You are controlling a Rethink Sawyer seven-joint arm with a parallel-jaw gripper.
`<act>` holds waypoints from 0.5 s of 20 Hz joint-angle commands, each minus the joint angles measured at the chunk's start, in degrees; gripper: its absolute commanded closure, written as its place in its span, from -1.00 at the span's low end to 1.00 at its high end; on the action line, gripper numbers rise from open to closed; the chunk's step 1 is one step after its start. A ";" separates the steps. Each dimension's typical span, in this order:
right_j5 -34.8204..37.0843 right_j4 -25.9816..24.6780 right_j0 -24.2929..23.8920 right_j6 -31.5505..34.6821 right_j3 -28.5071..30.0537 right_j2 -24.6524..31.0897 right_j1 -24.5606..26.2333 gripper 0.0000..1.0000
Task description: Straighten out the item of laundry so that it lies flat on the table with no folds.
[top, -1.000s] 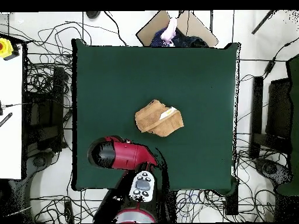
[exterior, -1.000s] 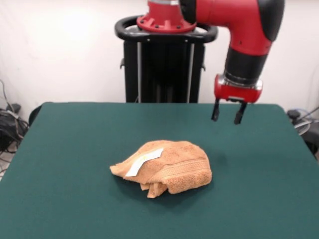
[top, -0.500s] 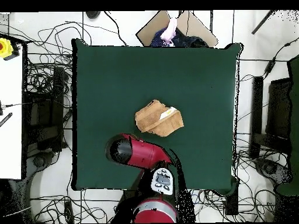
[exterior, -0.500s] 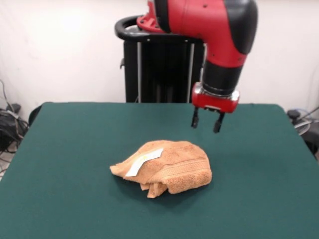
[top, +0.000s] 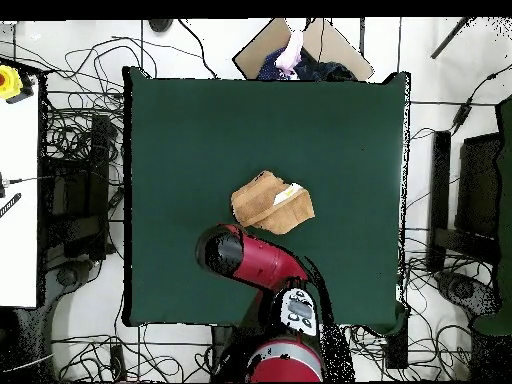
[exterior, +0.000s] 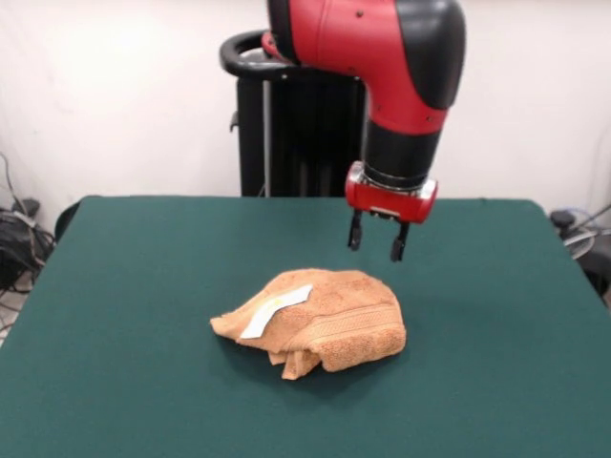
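Note:
The orange-tan towel (exterior: 315,320) lies crumpled in a folded heap near the middle of the dark green table (exterior: 115,286), with its white tag (exterior: 277,308) showing on top. It also shows in the overhead view (top: 272,203). My gripper (exterior: 375,241) hangs open and empty in the air, just behind the towel's right part and above it, touching nothing. In the overhead view the red arm (top: 245,255) covers the gripper, just below the towel.
The black pedestal (exterior: 315,114) stands at the table's far edge. Cables lie on the floor around the table (top: 160,120). Pink and dark cloths show at the top edge of the overhead view, beyond the table.
The arm has swung from the table's right side toward the middle and come lower, so the gripper now hangs close behind the towel. The towel has not moved.

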 commanded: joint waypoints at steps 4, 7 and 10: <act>3.97 6.83 -0.88 13.97 -5.43 4.83 1.72 -1.00; 4.09 7.56 -0.98 13.48 -7.33 4.20 2.65 -1.00; 4.72 7.92 -1.14 12.99 -9.22 3.48 3.41 -1.00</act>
